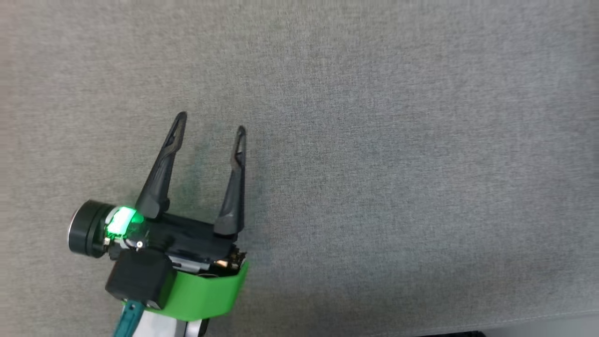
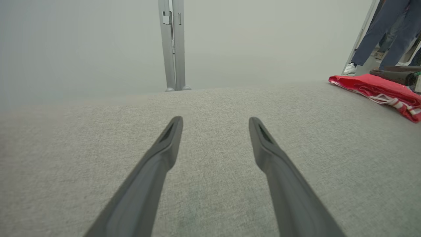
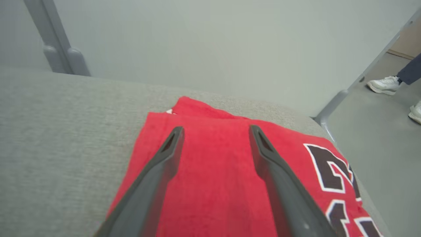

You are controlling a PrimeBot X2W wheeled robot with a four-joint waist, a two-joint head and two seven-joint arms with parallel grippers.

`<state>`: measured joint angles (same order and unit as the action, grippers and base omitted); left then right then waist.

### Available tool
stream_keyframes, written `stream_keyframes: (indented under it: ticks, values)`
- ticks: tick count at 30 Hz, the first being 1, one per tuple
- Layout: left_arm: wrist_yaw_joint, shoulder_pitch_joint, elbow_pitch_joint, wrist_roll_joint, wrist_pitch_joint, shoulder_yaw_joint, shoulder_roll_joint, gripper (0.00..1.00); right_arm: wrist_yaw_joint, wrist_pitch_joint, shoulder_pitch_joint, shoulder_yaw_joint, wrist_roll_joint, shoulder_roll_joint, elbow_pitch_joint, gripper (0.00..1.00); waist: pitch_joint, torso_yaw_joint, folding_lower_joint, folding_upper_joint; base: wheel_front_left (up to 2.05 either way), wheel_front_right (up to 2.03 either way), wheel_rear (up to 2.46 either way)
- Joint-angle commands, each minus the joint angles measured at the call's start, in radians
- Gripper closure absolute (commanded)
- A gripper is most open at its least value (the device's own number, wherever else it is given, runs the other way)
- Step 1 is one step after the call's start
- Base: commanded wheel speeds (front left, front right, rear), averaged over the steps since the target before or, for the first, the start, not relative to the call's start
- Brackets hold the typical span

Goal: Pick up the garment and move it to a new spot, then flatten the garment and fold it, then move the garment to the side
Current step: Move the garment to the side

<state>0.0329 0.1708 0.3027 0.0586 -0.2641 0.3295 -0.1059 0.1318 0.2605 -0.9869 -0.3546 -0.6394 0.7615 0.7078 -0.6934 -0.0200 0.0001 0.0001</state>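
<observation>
Surface: grey table (image 1: 398, 140).
Progress: we judge garment (image 3: 213, 197) folded, lying far right; nothing left.
Pincers: left gripper (image 1: 211, 121), right gripper (image 3: 216, 128) spread, empty.

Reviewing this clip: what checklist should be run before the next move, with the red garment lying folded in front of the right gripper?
1. Right gripper open and empty: ok.
2. Garment folded, lying on the gray surface: ok.
3. Garment fully on the surface, not overhanging its edge: cannot tell.
4. Left gripper open, empty, apart from the garment: ok.
5. Nobody standing beside the surface: not ok, a person's shoe is there.
</observation>
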Motion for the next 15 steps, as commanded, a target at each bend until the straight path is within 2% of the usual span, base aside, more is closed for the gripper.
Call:
stream_keyframes:
  ticks: [1, 7, 12, 15]
  values:
    - [0.003, -0.025, -0.015, 0.019, 0.000, -0.016, 0.008, 0.00, -0.002, 0.004, 0.046, 0.037, 0.042, -0.029, -0.056, 0.00, 0.112, 0.023, -0.0001, -0.0001, 0.00, 0.00, 0.00]
    - [-0.017, -0.088, -0.089, 0.072, 0.000, -0.092, 0.035, 0.00, -0.002, 0.005, 0.328, 0.169, 0.221, -0.267, -0.316, 0.00, 0.274, 0.027, -0.0001, -0.0001, 0.00, 0.00, 0.00]
    - [-0.037, -0.134, -0.151, 0.085, 0.000, -0.145, 0.047, 0.00, -0.002, 0.005, 0.515, 0.165, 0.331, -0.430, -0.424, 0.00, 0.393, 0.016, -0.0001, -0.0001, 0.00, 0.00, 0.00]
    - [-0.042, -0.167, -0.179, 0.091, 0.000, -0.170, 0.052, 0.00, -0.002, 0.005, 0.591, 0.164, 0.373, -0.494, -0.468, 0.00, 0.455, 0.007, -0.0001, -0.0001, 0.00, 0.00, 0.00]
